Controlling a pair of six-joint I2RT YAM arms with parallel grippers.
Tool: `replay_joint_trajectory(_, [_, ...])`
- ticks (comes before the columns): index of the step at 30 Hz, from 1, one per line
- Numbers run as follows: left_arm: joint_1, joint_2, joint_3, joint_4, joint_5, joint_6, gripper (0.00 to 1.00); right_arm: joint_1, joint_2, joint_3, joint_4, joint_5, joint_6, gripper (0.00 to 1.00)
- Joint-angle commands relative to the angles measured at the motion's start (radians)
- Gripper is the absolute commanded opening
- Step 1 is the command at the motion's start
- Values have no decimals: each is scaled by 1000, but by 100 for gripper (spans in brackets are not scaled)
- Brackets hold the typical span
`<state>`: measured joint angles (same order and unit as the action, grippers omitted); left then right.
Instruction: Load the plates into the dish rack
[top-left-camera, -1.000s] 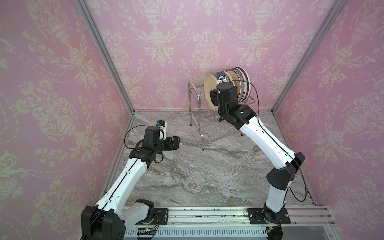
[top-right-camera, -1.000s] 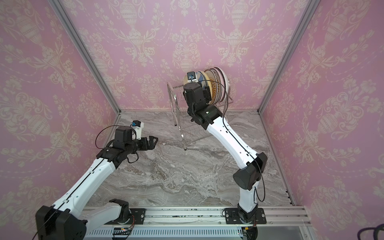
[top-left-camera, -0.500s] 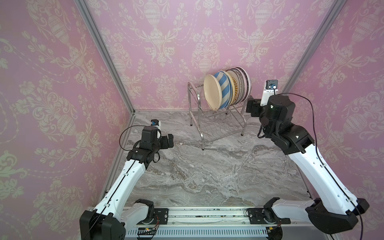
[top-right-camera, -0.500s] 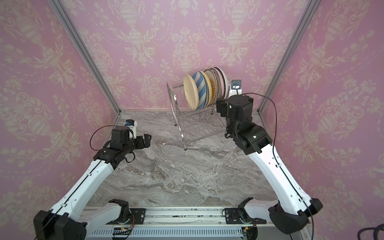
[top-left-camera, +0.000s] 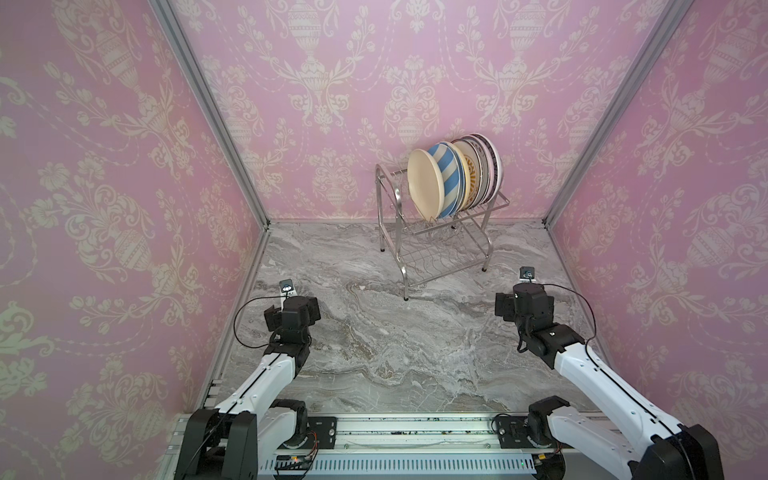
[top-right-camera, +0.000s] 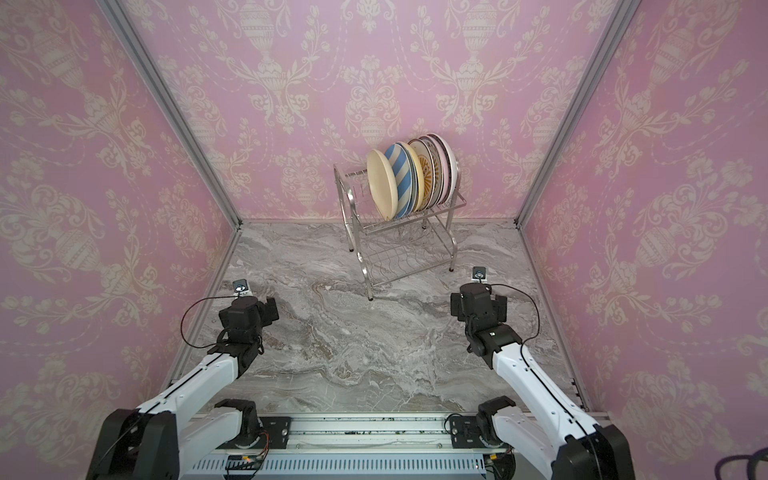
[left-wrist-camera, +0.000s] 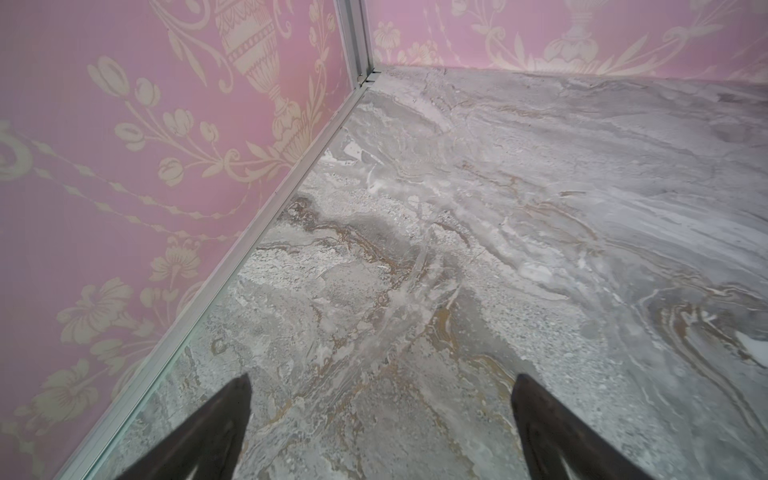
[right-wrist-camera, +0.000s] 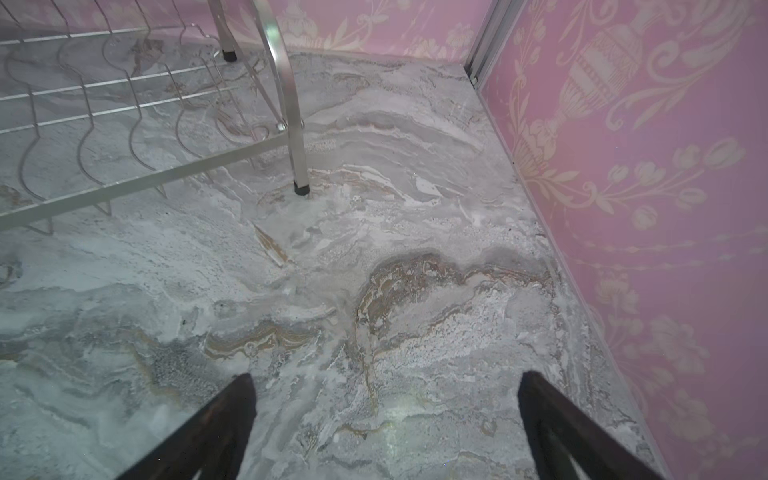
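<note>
The round patterned plates (top-left-camera: 453, 178) stand in the far shiny steel wire dish rack (top-left-camera: 440, 249); our left end effector (left-wrist-camera: 382, 378) and right end effector (right-wrist-camera: 384, 378) gape empty, so we should park well clear.

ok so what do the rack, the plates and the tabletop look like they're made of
Rack: likely polished steel wire and tube; bright silvery shine. Plates: probably glazed ceramic, smooth with printed patterns; plastic is possible. Tabletop: grey veined marble look, matte; real stone or print, cannot tell.

One dish rack (top-left-camera: 440, 258). Some eight plates (top-left-camera: 451, 178); rear rims overlap, count unsure. Two robot arms (top-left-camera: 270, 370).
</note>
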<state>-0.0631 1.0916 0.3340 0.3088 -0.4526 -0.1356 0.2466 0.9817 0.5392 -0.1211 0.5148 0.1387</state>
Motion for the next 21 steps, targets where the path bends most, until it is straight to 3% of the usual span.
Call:
replay_joint_trajectory(1, [9,84,-7,270,-10,80,99,-50,55,-47,367,-65,-23,100])
replay_joint_trajectory(5, [22,244,-50,499,15,82,99,-87,205,-83,543,-126,-39,100])
replay_joint_trajectory(8, [29,330,-42,611,54,84,99,-107,320,-141,776,-187,-101,100])
replay_joint_trajectory(11, [51,480,-6,707,140,88,99,-120,451,-199,1033,-201,-140,100])
replay_joint_trajectory(13, [51,567,7,776,214,124,99,-151,540,-238,1174,-275,-118,100])
replay_joint_trajectory(15, [52,531,1,717,193,95,99,-169,582,-231,1209,-282,-107,100])
replay_joint_trajectory(17, [52,551,8,744,182,105,99,-172,549,-192,1073,-296,-99,100])
replay_joint_trajectory(21, [52,553,-2,764,182,108,99,-173,565,-205,1122,-298,-101,100])
